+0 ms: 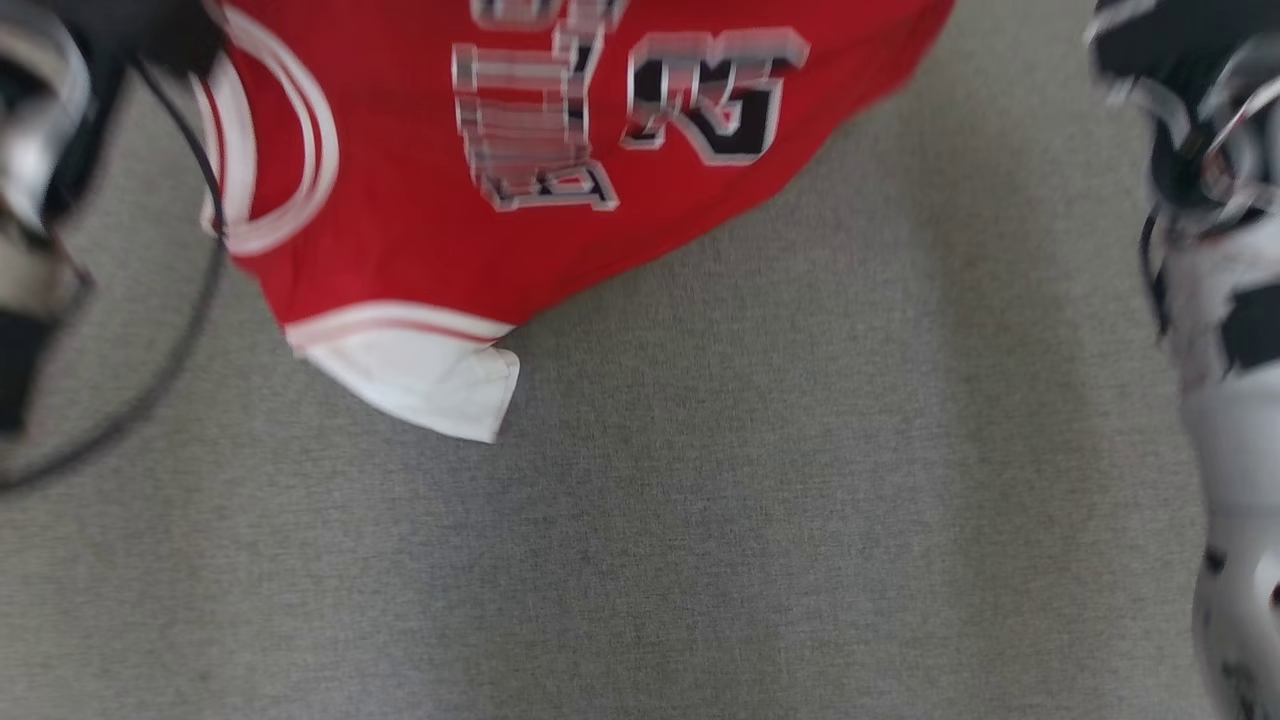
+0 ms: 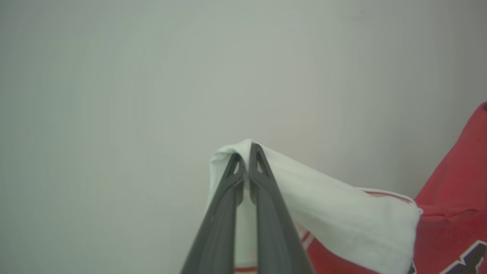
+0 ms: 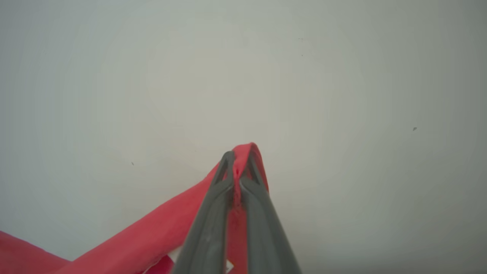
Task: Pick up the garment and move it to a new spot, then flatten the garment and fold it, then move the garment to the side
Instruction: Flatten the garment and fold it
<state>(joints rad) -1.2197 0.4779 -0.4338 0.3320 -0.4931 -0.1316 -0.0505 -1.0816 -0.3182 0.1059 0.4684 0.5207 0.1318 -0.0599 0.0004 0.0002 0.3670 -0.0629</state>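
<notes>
The garment (image 1: 440,250) is a red jersey with white trim and black-and-white lettering, spread across the top of the head view over a grey surface. Its white sleeve end (image 1: 430,385) points toward me. In the left wrist view my left gripper (image 2: 246,153) is shut on a fold of the white sleeve cloth (image 2: 342,217), with the red body (image 2: 452,198) at the right. My right gripper (image 3: 239,156) is shut on a raised peak of red fabric (image 3: 152,236), which trails down to the lower left. The picture in the head view is blurred.
The grey fabric-like surface (image 1: 700,520) spreads wide below and to the right of the jersey. My left arm with a dark cable (image 1: 60,200) sits at the left edge, and my pale right arm (image 1: 1220,350) runs down the right edge.
</notes>
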